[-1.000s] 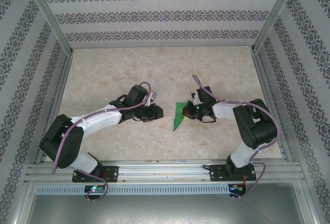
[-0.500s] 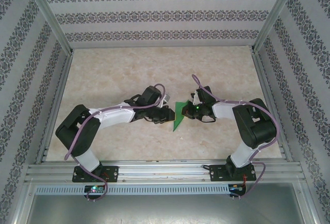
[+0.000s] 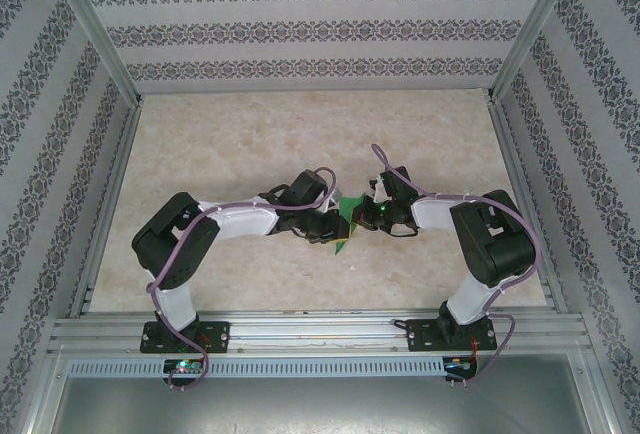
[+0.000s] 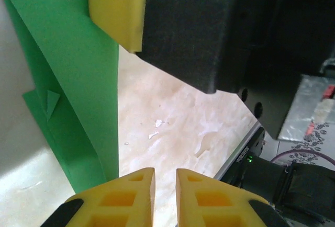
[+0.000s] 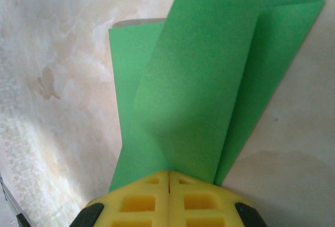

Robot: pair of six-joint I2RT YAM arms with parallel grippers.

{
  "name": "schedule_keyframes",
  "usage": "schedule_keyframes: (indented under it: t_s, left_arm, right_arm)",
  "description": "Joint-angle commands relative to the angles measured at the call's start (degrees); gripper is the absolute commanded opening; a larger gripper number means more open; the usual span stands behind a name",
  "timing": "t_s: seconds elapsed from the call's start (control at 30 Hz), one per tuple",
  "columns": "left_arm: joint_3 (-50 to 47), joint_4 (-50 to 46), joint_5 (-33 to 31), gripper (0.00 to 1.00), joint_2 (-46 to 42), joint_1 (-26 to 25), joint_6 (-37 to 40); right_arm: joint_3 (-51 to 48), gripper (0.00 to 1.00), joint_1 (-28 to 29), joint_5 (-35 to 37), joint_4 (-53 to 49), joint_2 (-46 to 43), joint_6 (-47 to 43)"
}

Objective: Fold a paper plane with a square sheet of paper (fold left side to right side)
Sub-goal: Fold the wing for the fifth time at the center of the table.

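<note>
The square sheet of paper (image 3: 346,216), bright green and creased into a pointed shape, lies mid-table between both arms. My right gripper (image 3: 363,213) is shut on its right part; in the right wrist view the paper (image 5: 199,91) fans out from the closed fingertips of the right gripper (image 5: 168,177), its folded layers lifted. My left gripper (image 3: 332,227) is at the paper's left edge. In the left wrist view the left gripper (image 4: 165,177) is open by a narrow gap over bare table, with the paper (image 4: 78,80) just to its left. The right gripper's yellow fingertip (image 4: 118,7) presses the paper there.
The beige marbled table (image 3: 250,144) is enclosed by patterned walls (image 3: 60,134) and metal frame posts. An aluminium rail (image 3: 320,329) carrying both arm bases runs along the near edge.
My left arm has swung right across the table, bringing its gripper up to the paper's left edge. The right arm and the paper have stayed put.
</note>
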Motion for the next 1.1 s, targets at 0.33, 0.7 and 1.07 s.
schedule_keyframes:
  t_s: [0.33, 0.7, 1.07]
  left_arm:
    - [0.3, 1.0, -1.1, 0.15, 3.5, -0.5, -0.2]
    - [-0.9, 2.1, -1.0, 0.15, 5.4, -1.0, -0.9]
    - [-2.0, 2.8, -1.1, 0.14, 6.8, -1.8, -1.5]
  right_arm:
    - [-1.6, 0.0, 1.2, 4.9, -6.7, 4.2, -1.5]
    - [-1.5, 0.0, 1.3, 4.9, -6.9, 4.1, -1.5]
    - [-1.5, 0.0, 1.4, 5.0, -6.9, 4.1, -1.5]
